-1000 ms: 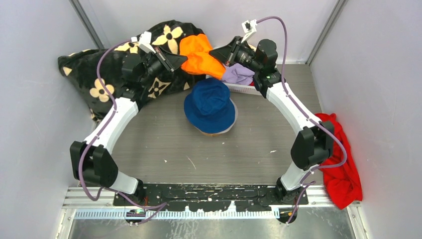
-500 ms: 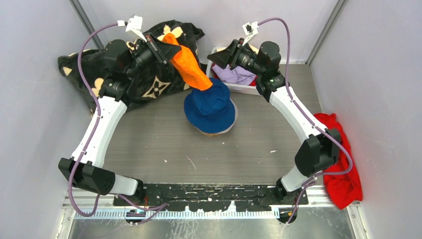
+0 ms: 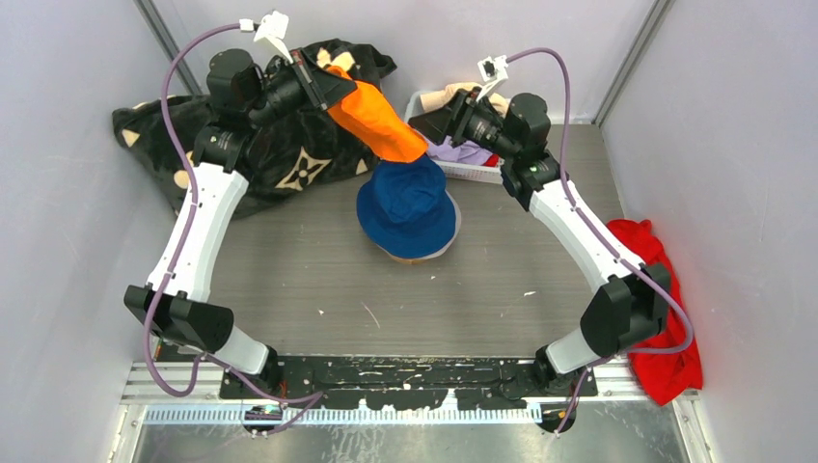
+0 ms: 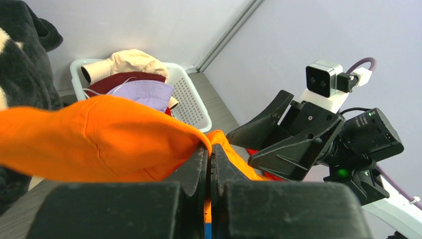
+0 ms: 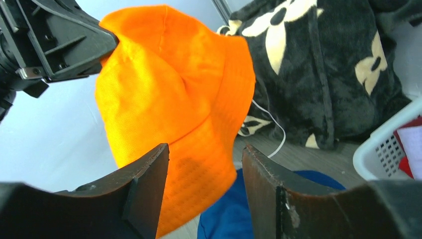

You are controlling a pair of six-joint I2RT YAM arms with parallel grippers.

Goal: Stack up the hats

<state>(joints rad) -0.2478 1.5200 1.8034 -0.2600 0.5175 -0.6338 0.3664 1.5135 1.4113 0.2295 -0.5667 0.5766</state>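
My left gripper is shut on the brim of the orange hat, which hangs stretched down toward the blue hat at the table's middle. In the left wrist view the jaws pinch orange cloth. A pale brim shows under the blue hat. My right gripper stands open just right of the orange hat, not touching it; its wrist view shows the orange hat and blue hat beyond the spread fingers. Lilac, maroon and cream hats lie in the basket.
The white basket sits at the back, under my right gripper. A black blanket with cream flowers is heaped at the back left below my left arm. A red cloth lies by the right wall.
My right gripper opened, let go of the orange hat and drew back a little. My left gripper rose with the hat, which now hangs from it alone.
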